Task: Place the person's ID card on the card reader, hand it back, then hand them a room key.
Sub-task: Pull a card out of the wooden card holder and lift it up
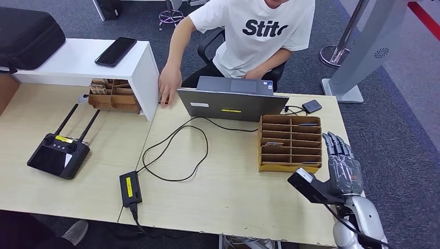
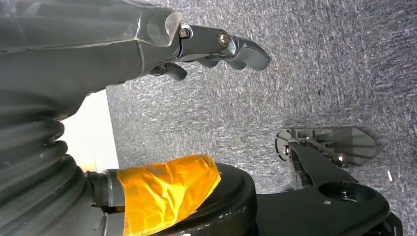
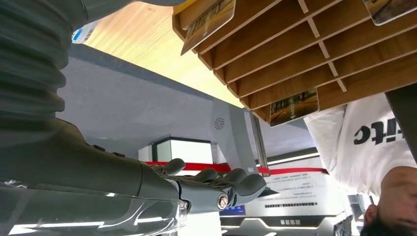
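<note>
A wooden slotted organizer (image 1: pixel 289 142) lies on the table's right part, with a few cards in its slots; one card (image 1: pixel 273 144) shows near its left side. In the right wrist view the organizer (image 3: pixel 295 59) holds picture cards (image 3: pixel 293 105). My right hand (image 1: pixel 342 166) hovers just right of the organizer, fingers (image 3: pixel 216 189) stretched out and holding nothing. A small dark square device (image 1: pixel 312 106) on a cable lies behind the organizer. My left hand (image 2: pixel 221 46) hangs over grey carpet, holding nothing. The person (image 1: pixel 259 36) sits behind the laptop, one hand (image 1: pixel 168 85) on the table by the white shelf.
A grey laptop (image 1: pixel 231 101) stands mid-table, its black cable looping to a power adapter (image 1: pixel 130 188). At the left lie a black remote controller (image 1: pixel 58 155), a white shelf (image 1: pixel 83 62) bearing a phone (image 1: pixel 115 51), a wooden box (image 1: pixel 111 96) beneath it, and a black bag (image 1: pixel 26 36).
</note>
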You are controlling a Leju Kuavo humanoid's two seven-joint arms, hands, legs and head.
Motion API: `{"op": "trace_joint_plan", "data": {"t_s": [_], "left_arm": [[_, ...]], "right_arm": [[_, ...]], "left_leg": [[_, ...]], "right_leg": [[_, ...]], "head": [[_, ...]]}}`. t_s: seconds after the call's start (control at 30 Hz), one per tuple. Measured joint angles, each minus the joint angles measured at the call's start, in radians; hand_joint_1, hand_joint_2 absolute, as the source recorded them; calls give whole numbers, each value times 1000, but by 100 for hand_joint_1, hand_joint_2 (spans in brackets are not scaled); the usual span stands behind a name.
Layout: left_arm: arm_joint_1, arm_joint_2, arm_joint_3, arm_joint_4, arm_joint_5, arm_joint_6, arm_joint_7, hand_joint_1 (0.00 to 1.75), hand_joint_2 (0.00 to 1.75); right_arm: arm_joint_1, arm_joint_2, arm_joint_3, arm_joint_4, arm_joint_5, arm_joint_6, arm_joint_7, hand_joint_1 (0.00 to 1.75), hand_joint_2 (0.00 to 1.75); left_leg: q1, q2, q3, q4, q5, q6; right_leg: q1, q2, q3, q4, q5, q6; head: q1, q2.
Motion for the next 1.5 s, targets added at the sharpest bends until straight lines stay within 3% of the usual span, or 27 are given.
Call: {"op": "trace_joint_plan", "data": {"t_s": [0.7,1.23,1.27,1.3,1.4,1.43,1.5], "left_arm": [[-3,1,0,0,-45,-2,6,0,175],[-3,3,0,0,-54,-2,8,0,175],[-3,3,0,0,-54,-2,7,0,175],[-3,3,0,0,-55,-2,7,0,175],[-3,3,0,0,-55,-2,6,0,175],[-3,3,0,0,-55,-2,6,0,175],[-3,3,0,0,-56,-2,6,0,175]], "right_arm": [[-87,4,29,204,78,-75,35,0,175],[-101,14,14,266,95,-90,34,0,175],[-102,14,14,267,95,-89,34,4,175],[-102,15,13,267,95,-89,34,19,175],[-103,16,12,268,95,-88,34,101,175],[-103,17,12,269,95,-88,34,119,175],[-104,18,12,271,96,-88,32,133,175]], "left_leg": [[0,0,0,0,0,0],[0,0,0,0,0,0],[0,0,0,0,0,0],[0,0,0,0,0,0],[0,0,0,0,0,0],[0,0,0,0,0,0],[0,0,0,0,0,0]], "right_leg": [[0,0,0,0,0,0],[0,0,0,0,0,0],[0,0,0,0,0,0],[0,0,0,0,0,0],[0,0,0,0,0,0],[0,0,0,0,0,0],[0,0,0,0,0,0]], "head": [[0,0],[0,0],[0,0],[0,0],[0,0],[0,0],[0,0]]}}
